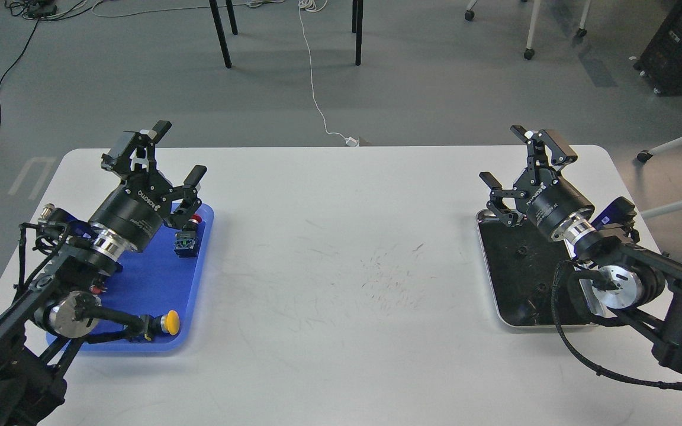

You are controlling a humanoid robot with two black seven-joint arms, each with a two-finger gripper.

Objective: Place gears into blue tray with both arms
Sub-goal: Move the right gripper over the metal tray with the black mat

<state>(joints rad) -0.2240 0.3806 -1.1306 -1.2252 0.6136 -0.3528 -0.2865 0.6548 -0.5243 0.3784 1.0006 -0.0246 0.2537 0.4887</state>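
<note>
A white tabletop (341,248) seen from the robot's head, with one black arm entering from each lower corner. On the left sits the blue tray (157,278); on the right, well apart from it, a silver-rimmed metal tray (498,296) with a black inside.

The gears (521,251) lie in the metal tray: small dark rings, hard to pick out against the black floor (one shows near the tray's middle, another faint one nearer the camera; how many there are in all cannot be told).

The right gripper (515,171) hovers over the far left corner of the metal tray, its jaws wide apart and holding nothing. The nearest visible gear lies just below and nearer the camera than those jaws, so the right arm is plainly the closer one; being round, the gear has no long axis to line up with.

The left gripper (172,157) hangs above the far edge of the blue tray, jaws also spread and empty. Under it rests a red-capped push button (190,234); a yellow-capped push button (166,322) lies at the tray's near right corner.

The right arm's own wrist and cable cover part of the metal tray, likely hiding some gears.
</note>
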